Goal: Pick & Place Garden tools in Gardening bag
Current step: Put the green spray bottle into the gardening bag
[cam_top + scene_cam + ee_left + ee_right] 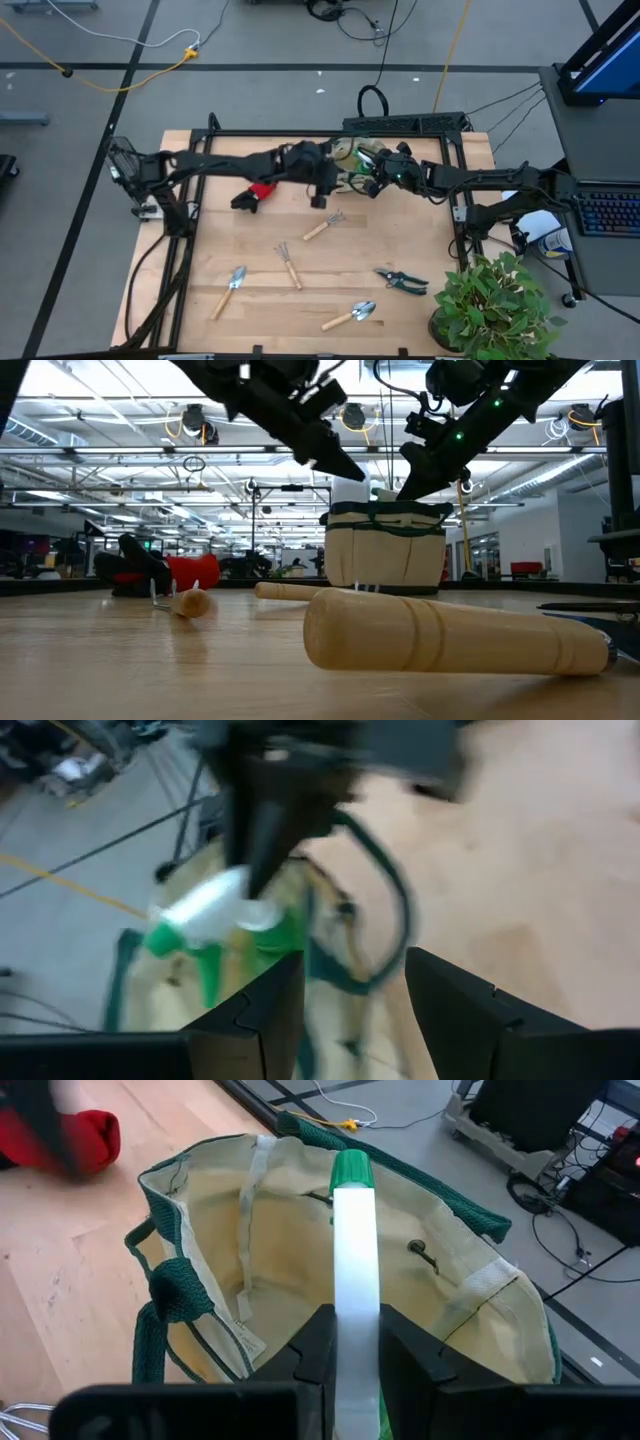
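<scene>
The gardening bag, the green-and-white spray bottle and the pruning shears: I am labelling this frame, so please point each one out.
gardening bag (290,1270): right wrist view, bare inner tan wall.
green-and-white spray bottle (355,1270): right wrist view, white body, above the bag's opening.
pruning shears (400,279): high view, where handles meet blades.

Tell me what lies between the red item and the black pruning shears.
High view: a small wooden-handled metal hand fork lies roughly midway between them.

We see the gardening bag (300,970) and green-and-white item (210,915) only as blur in the left wrist view (the bag's floor stays hidden); the potted plant (495,310) is cropped at five o'clock.
</scene>
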